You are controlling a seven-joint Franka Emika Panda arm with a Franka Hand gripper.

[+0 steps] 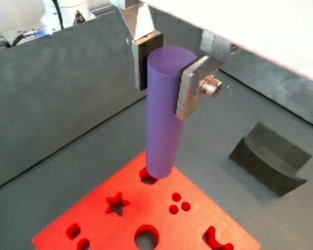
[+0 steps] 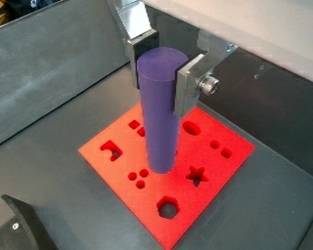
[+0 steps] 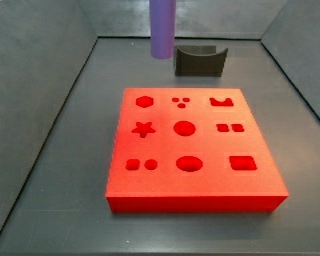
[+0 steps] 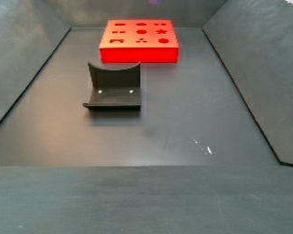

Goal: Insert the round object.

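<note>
My gripper (image 1: 167, 78) is shut on the round object (image 1: 163, 112), a long purple peg held upright by its upper end between the silver fingers (image 1: 190, 90). It shows the same way in both wrist views, gripper (image 2: 163, 70) and peg (image 2: 158, 117). The peg's lower end hangs above the red board (image 1: 120, 227), which has several shaped holes. In a side view the peg (image 3: 163, 28) hangs clear of the board (image 3: 190, 185), over its far edge, with the gripper out of frame above. A round hole (image 3: 184, 127) lies mid-board.
A dark grey block with a curved notch (image 3: 200, 60) stands on the floor behind the board; it also shows in a side view (image 4: 113, 87) and in a wrist view (image 1: 270, 156). Grey walls enclose the floor on all sides.
</note>
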